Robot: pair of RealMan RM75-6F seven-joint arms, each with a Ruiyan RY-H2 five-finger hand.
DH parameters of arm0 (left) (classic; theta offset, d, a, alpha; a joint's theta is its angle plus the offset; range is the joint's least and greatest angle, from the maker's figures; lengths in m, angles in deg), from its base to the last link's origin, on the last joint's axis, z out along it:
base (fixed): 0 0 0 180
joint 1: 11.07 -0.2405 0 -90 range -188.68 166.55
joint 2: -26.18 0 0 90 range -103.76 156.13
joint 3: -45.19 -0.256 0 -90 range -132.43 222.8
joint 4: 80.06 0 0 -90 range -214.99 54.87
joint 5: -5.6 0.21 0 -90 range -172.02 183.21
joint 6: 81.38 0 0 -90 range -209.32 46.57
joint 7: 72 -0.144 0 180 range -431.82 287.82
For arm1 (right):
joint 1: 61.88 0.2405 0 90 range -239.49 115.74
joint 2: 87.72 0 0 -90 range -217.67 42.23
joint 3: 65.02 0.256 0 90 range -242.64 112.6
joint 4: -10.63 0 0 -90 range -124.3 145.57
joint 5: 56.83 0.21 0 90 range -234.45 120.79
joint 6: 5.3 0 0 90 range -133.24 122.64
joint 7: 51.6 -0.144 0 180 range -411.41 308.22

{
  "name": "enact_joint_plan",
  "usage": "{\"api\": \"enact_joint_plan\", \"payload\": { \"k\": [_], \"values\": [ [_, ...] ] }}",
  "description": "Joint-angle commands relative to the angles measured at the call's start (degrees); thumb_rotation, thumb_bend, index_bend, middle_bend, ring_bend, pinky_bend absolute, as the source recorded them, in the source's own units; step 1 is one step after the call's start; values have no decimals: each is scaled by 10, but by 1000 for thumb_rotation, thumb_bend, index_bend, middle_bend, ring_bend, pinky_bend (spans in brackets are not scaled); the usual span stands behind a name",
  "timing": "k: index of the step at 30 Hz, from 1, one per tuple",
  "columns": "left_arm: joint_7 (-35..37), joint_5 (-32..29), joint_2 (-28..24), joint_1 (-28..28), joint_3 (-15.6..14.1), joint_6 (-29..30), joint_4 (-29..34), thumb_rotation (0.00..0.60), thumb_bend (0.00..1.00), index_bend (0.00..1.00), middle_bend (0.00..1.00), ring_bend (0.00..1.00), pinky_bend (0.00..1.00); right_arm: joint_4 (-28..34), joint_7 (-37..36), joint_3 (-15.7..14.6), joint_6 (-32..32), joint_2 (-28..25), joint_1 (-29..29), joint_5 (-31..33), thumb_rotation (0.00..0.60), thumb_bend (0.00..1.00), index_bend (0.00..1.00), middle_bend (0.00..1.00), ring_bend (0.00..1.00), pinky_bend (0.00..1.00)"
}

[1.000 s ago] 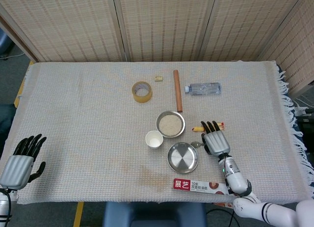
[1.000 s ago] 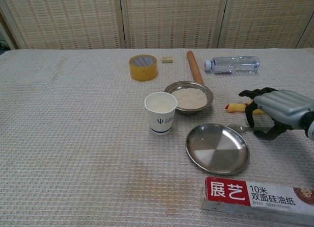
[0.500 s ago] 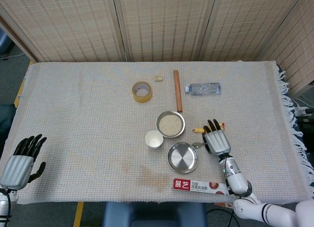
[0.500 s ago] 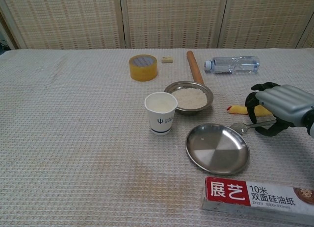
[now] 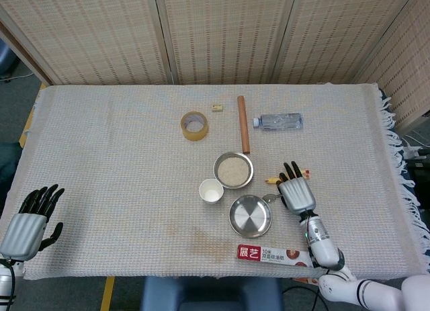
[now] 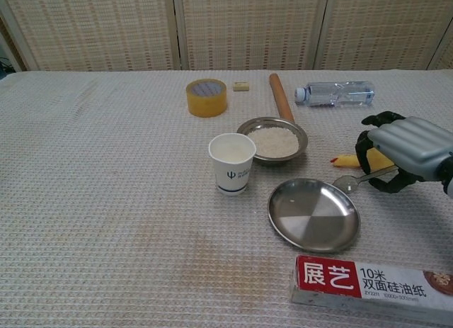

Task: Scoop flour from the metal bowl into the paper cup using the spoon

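Centrally: flour-filled metal bowl, paper cup; empty plate in front. Right hand gripping spoon; left hand open, lower left.

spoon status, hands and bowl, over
Right hand grips small metal spoon beside empty steel plate. Left hand open, idle. Flour-filled metal bowl and white paper cup untouched. Path unobstructed.

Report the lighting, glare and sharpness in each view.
Head view: even, soft light, faint shadows, whole table sharp, and the empty metal plate shows only mild sheen. Chest view: the plate reflects light in wedge-shaped bands, the right hand holding the spoon is sharp, and the baking paper box is cut off at the frame edge.
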Motion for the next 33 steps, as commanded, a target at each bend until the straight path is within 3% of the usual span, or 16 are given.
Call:
{"api": "enact_joint_plan", "payload": {
  "k": [1,14,24,33],
  "values": [
    [0,-1,-1,0,0,-1,0,600,437,0,0,0,91,13,24,-5,-38,-6,-9,-25,600,296,769,464,37,49],
    [-3,1,-1,-1,-1,0,4,600,437,0,0,0,92,28,35,-8,-52,-14,-19,-35,600,300,777,471,39,49],
    [-5,-2,-2,0,-1,-3,4,600,437,0,0,0,92,-2,32,-2,-48,0,-18,-33,600,307,905,566,119,96],
    [-7,-4,-3,0,-2,-5,6,600,438,0,0,0,94,-21,31,1,-40,11,-18,-29,600,310,935,592,156,116]
  ]
}}
